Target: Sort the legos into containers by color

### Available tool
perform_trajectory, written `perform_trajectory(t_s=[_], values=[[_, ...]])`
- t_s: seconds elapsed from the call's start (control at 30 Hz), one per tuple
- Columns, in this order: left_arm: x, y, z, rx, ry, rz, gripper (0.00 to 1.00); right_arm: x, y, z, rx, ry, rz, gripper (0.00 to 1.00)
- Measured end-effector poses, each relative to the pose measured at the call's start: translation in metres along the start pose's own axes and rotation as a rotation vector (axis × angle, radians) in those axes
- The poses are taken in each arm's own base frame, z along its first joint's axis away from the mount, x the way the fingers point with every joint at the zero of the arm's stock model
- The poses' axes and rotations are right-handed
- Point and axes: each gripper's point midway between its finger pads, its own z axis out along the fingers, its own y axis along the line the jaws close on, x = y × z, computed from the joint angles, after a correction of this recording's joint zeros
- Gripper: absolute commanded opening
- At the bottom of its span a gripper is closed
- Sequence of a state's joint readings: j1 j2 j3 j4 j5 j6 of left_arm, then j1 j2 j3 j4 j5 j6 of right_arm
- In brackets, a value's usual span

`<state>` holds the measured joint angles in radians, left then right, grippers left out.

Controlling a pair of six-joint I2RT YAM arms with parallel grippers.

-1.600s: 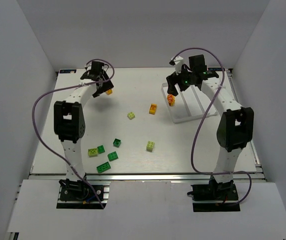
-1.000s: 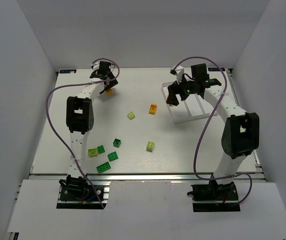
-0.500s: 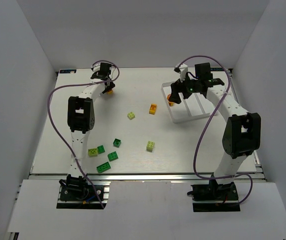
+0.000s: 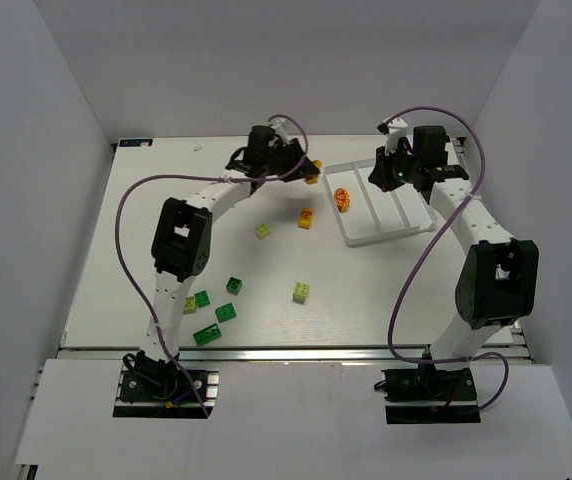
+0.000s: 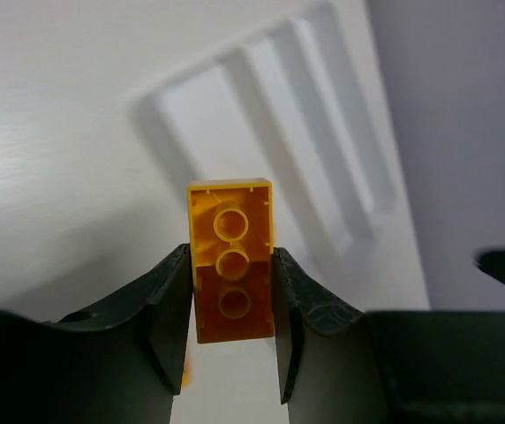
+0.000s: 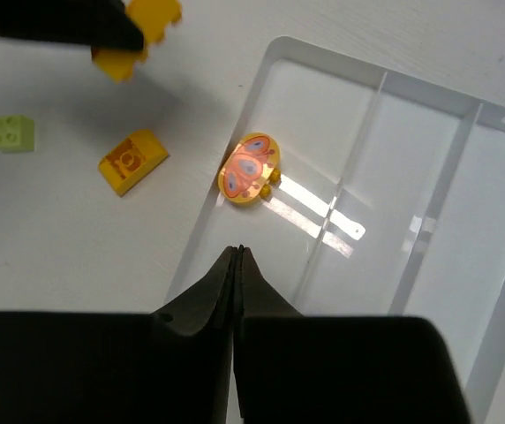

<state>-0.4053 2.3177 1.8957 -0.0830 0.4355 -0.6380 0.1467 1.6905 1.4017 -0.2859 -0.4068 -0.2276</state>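
Held lego: orange brick point(image 5: 230, 256), hollow underside with round tubes showing.
Left hand point(image 5: 231, 287): narrow, clamped on the brick's long sides, above the surface point(image 5: 49, 177); tray point(image 5: 235, 115) beyond its tips.
Right hand point(image 6: 237, 265): fingers pressed together, empty, pointing slantwise down over the tray's inside.
Just beyond right hand: round orange butterfly piece point(image 6: 249, 168) in the tray's end compartment.
Farther left: sloped orange brick point(image 6: 133, 161), pale green brick point(image 6: 11, 132), outside the tray.

gripped lego point(image 5: 231, 269): orange | round lego point(image 6: 250, 168): orange, pink-and-blue butterfly print | tray point(image 6: 438, 203): white | cube lego point(image 6: 11, 132): pale yellow-green | 4 flat legos point(image 4: 225, 311): dark green | desk point(image 4: 146, 230): white
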Motion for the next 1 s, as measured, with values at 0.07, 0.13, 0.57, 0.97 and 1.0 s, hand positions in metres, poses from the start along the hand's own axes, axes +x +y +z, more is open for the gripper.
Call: perform_trajectory(t_s=[0.07,0.13,0.57,0.97,1.0], values=[[0.016,-0.044,0.011,0.108,0.035,0.019,0.13,-0.001,-0.008,-0.002,0.026,-0.008,0.02,0.0],[0.034,-0.088,0.023,0.208,0.064,0.04,0.14,0.001,-0.013,-0.005,0.042,-0.009,0.037,0.0],[0.104,-0.086,0.076,0.149,0.162,-0.038,0.65,0.003,-0.016,-0.022,0.056,-0.031,0.055,0.36],[0.089,-0.074,0.068,0.061,0.121,-0.064,0.24,0.008,0.017,-0.024,-0.152,-0.033,-0.045,0.46],[0.086,-0.07,0.059,0.02,0.109,-0.062,0.05,0.01,0.023,-0.024,-0.184,-0.03,-0.053,0.39]])
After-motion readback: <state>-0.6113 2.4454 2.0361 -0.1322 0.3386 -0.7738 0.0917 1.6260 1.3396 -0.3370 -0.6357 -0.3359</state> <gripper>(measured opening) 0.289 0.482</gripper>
